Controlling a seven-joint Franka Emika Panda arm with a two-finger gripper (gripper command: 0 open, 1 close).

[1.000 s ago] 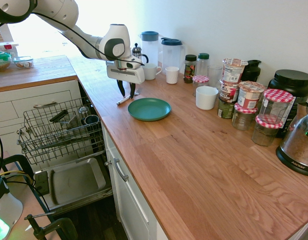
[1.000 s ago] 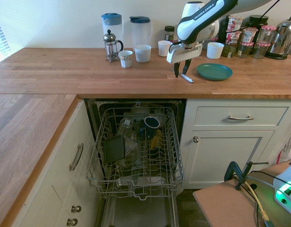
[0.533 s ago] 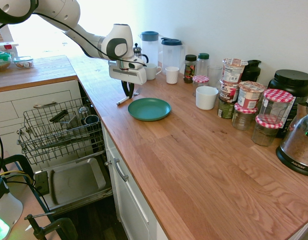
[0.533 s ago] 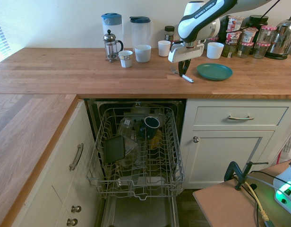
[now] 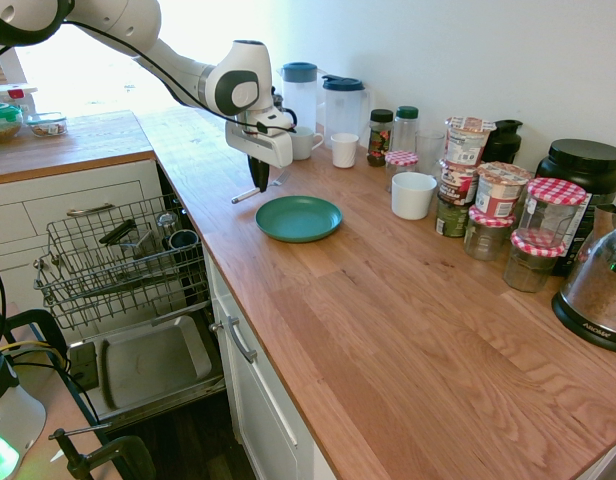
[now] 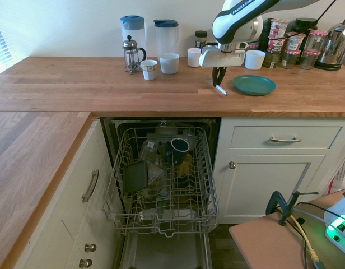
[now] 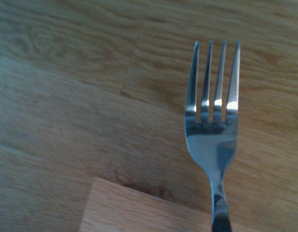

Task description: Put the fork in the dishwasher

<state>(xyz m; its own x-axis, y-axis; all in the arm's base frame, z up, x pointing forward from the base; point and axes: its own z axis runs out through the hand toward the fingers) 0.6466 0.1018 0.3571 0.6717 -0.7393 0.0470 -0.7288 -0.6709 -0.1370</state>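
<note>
In the first exterior view the dishwasher [image 5: 118, 265] stands open at the left, its wire rack pulled out below the counter [image 5: 388, 290] edge. To its right and higher, the gripper [image 5: 259, 183] hangs over the counter with its fingers pressed close on the fork [image 5: 250, 192], which lies about level, its long axis crosswise to the fingers, one end pointing toward the dishwasher side. Just right of it sits the plate [image 5: 298, 218]. The wrist view shows the tines [image 7: 214, 82] over wood grain, seemingly clear of the counter. The coming move, by this reading, carries the fork leftward and down past the counter edge into the rack.
</note>
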